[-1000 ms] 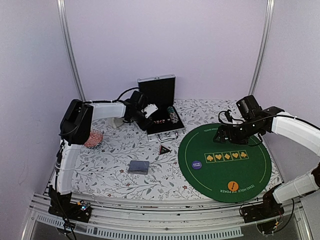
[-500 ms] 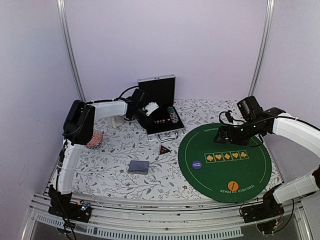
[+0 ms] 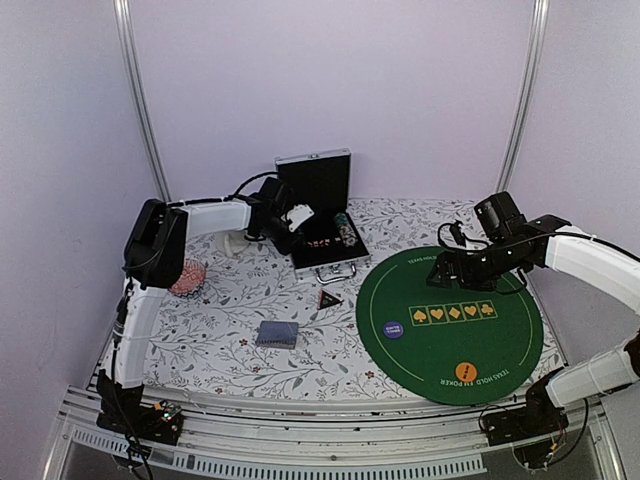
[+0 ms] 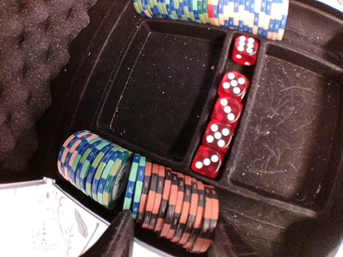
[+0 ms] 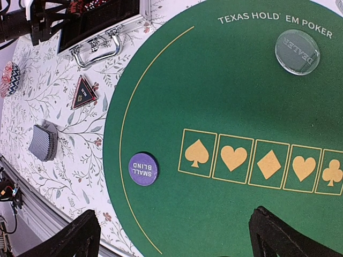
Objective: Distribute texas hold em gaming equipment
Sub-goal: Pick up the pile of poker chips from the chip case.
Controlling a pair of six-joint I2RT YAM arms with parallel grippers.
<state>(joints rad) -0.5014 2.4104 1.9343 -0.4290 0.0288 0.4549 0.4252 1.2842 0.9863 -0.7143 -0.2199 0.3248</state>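
Top view: the left claw hangs inside the open chip case on the counter.
Left wrist: its fingers flank the orange chips; whether they grip is unclear.
Right wrist: the right claw is spread wide over the green mat, near the purple small-blind disc.

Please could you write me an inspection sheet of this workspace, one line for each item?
Surface: floral cloth, round green poker mat on the right.
Job's things: open case with chips and five red dice; card deck, triangular marker on the cloth; purple disc, orange disc, clear dealer button on the mat.
Clutter: red patterned bowl at left.
Pincers: left pincer flanks the orange chip row, grip unclear; right pincer open, empty, above the mat.
Cables: black cables on both arms.
Surroundings: lilac walls, metal posts.
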